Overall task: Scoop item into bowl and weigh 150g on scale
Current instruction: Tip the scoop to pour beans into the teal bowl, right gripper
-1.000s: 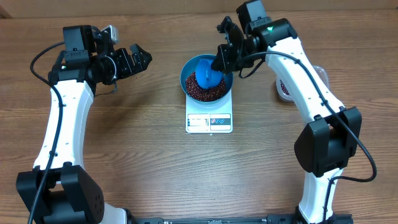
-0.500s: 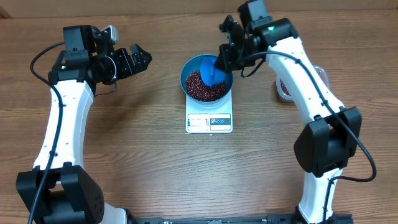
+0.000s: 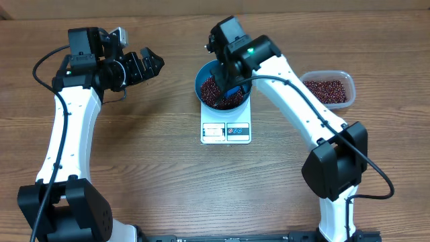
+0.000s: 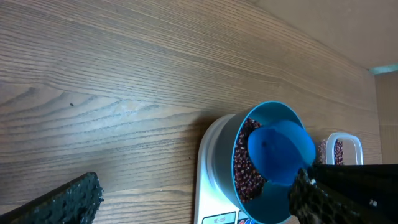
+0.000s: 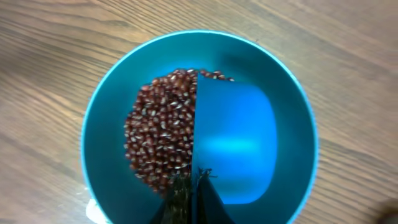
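Note:
The blue bowl (image 3: 201, 84) stands on the white scale (image 3: 226, 132) and holds a heap of dark red-brown beans (image 3: 213, 91). My right gripper (image 3: 232, 77) hangs right over the bowl, shut on the handle of a small blue scoop (image 3: 231, 90). In the right wrist view the scoop (image 5: 236, 143) fills the right half of the bowl (image 5: 102, 162), beside the beans (image 5: 161, 137), with my gripper (image 5: 196, 186) pinched on its handle. My left gripper (image 3: 144, 65) stands wide open and empty, left of the bowl and apart from it.
A clear plastic tub (image 3: 327, 89) with more beans sits at the right, behind my right arm. The left wrist view shows the scale (image 4: 208, 180), the bowl (image 4: 273, 202) and the tub (image 4: 339, 149) between its spread fingers.
My right gripper has turned almost in place over the bowl, turning the scoop over the beans. The tub at the right is now uncovered. The left arm is still.

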Controlling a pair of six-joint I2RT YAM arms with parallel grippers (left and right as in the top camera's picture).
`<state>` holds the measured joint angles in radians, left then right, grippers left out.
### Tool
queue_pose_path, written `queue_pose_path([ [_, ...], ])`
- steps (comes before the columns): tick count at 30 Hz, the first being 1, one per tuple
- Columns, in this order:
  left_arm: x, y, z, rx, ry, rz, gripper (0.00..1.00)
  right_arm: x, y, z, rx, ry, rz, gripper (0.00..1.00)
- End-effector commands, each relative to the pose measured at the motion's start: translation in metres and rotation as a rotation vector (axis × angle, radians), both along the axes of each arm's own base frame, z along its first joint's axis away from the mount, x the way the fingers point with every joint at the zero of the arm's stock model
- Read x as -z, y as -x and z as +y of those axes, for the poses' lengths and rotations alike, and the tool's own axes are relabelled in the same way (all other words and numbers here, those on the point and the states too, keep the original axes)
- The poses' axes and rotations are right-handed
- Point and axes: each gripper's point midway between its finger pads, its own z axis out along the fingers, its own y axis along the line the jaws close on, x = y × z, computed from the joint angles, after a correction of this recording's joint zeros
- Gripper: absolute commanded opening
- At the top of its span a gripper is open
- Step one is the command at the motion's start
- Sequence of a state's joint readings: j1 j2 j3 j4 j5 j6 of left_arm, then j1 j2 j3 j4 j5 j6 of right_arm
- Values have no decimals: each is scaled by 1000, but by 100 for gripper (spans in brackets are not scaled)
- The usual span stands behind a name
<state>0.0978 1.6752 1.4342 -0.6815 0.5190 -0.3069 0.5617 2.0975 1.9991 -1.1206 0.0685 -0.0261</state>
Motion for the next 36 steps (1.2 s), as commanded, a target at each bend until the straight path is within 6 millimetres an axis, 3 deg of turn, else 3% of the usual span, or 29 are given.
queue_pose_path([
  [1, -17, -2, -2, 11, -16, -48, 100, -9, -7, -7, -14, 96, -76, 4],
  [14, -17, -2, -2, 11, -16, -47, 100, -3, -3, -4, -37, 104, -59, 4],
  [19, -17, -2, -2, 11, -16, -48, 100, -1, 9, 15, -85, 1, 4, 4],
  [24, -17, -2, -2, 11, -16, -48, 99, -1, 13, 21, -97, -30, 27, 4],
  [36, -17, -2, -2, 11, -16, -48, 100, 0, 16, 20, 78, -98, 80, 4],
])
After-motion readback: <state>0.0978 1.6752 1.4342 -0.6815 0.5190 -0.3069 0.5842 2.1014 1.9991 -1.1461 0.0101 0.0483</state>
